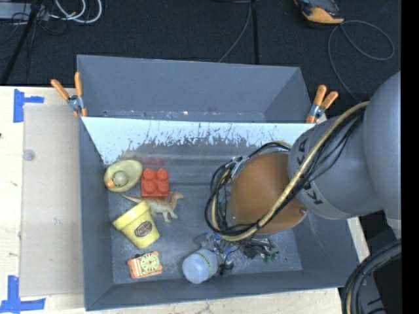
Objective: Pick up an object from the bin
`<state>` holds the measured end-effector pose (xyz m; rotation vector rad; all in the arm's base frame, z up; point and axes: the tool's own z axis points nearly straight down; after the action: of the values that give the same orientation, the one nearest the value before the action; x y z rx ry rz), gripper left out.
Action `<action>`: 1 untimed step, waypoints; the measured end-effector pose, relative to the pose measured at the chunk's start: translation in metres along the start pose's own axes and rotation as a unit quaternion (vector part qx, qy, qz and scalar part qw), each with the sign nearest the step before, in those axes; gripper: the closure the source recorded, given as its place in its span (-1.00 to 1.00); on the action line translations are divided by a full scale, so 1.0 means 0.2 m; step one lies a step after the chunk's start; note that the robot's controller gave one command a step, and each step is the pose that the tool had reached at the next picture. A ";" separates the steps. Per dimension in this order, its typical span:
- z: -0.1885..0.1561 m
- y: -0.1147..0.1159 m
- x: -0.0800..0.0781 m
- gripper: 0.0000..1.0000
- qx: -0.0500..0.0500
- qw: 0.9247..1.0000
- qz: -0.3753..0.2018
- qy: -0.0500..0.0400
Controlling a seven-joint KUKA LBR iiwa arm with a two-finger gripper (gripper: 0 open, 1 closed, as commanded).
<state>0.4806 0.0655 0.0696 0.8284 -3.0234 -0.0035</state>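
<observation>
**The arm (366, 169) reaches low into the grey bin (190, 90), right by a pale little bottle (198, 267).**

The arm's tip sits under its orange cover (262, 191) and black cables (219, 201), down near the bin's floor by the front wall. The jaws are hidden there, so I cannot tell if they are open or shut, or if they hold anything. The pale little bottle lies just beside the tip, on the view's left. Further that way are a small orange box (145, 265), a tipped yellow cup (137, 225), a tan toy animal (167, 206), a red block (154, 182) and a yellow-green duck toy (123, 174), all well apart from the arm.
</observation>
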 end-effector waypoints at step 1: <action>0.00 0.00 0.00 1.00 0.000 1.000 0.000 0.000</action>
<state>0.4806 0.0654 0.0696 0.8269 -3.0239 -0.0035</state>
